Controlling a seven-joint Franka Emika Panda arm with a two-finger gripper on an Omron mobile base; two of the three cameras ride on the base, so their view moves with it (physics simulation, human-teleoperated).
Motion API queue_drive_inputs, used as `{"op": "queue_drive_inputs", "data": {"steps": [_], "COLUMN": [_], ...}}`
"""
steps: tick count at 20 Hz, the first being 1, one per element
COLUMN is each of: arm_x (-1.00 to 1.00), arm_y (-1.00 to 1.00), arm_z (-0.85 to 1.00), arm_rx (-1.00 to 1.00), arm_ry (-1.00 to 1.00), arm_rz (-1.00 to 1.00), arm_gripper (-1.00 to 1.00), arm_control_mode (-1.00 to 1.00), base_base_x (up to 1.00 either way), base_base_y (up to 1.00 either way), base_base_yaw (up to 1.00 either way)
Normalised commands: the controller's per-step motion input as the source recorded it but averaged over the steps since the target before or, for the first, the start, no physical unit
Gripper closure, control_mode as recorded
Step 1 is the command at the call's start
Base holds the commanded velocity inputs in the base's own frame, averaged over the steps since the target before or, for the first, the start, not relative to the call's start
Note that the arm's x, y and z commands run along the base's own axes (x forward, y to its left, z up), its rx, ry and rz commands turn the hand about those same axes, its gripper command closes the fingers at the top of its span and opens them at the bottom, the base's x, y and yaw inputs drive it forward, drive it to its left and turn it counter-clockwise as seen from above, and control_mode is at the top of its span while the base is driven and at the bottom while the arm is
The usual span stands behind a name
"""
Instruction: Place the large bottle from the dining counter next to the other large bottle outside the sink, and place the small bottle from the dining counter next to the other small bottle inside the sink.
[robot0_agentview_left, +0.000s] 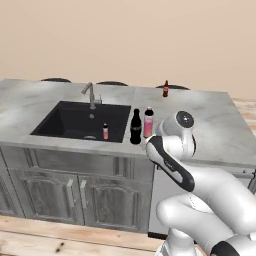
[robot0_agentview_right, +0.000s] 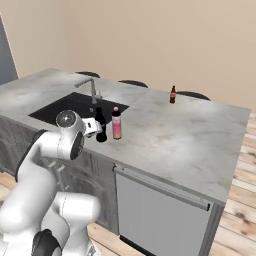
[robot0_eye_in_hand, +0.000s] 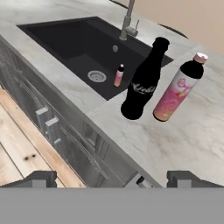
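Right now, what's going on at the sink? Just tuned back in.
The dark cola bottle stands upright on the counter beside the pink-labelled tall bottle, just outside the sink. The claw is open and holds nothing, with both tall bottles ahead of it. The small brown bottle stands at the counter's far edge; the small pink bottle stands alone in the basin.

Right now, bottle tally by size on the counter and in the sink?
Large bottles: 2, the large bottle and the other large bottle, side by side on the counter beside the sink.
Small bottles: 2, the other small bottle in the sink, the small bottle at the counter's far edge.
Total: 4
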Motion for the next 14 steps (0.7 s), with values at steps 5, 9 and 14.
{"op": "queue_drive_inputs", "data": {"steps": [5, 9, 14], "arm_x": [-0.02, 0.0, 0.0], "arm_y": [0.0, 0.0, 0.0], "arm_z": [-0.02, 0.0, 0.0], "arm_rx": [0.0, 0.0, 0.0], "arm_ry": [0.0, 0.0, 0.0], "arm_rz": [0.0, 0.0, 0.0], "arm_gripper": [-1.0, -1.0, -1.0], "arm_control_mode": [1.0, 1.0, 1.0], "base_base_x": [-0.07, -0.78, -0.67], "base_base_y": [0.0, 0.03, 0.01], "base_base_yaw": [0.0, 0.01, 0.0]}}
